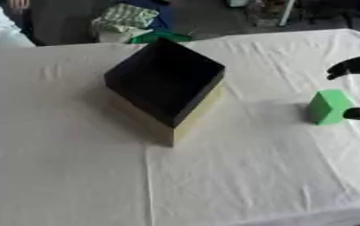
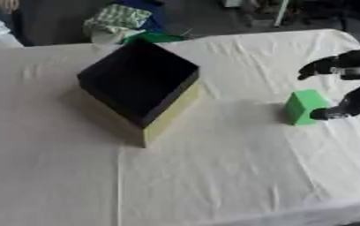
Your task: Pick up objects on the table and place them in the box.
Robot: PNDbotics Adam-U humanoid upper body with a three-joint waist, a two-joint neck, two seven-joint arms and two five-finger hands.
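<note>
A: Right eye view gives the clearest look: the open dark box with pale yellow side walls (image 2: 140, 86) stands on the table under a white cloth (image 2: 214, 176), and the small green block (image 2: 303, 106) lies well to the right of the box, still on the cloth.

B: And the hand?

A: The black right hand (image 2: 346, 84) is at the block's far side from the box, spread wide, one finger above the block and the thumb (image 2: 328, 114) hovering well above it, in front of its lower right corner in the view. It holds nothing. The left hand shows in neither view.

B: What might go wrong?

A: I judge that closing from this side could nudge the block toward the box instead of pinching it, though no part of it is met yet. The loose cloth might also bunch and tip it.
</note>
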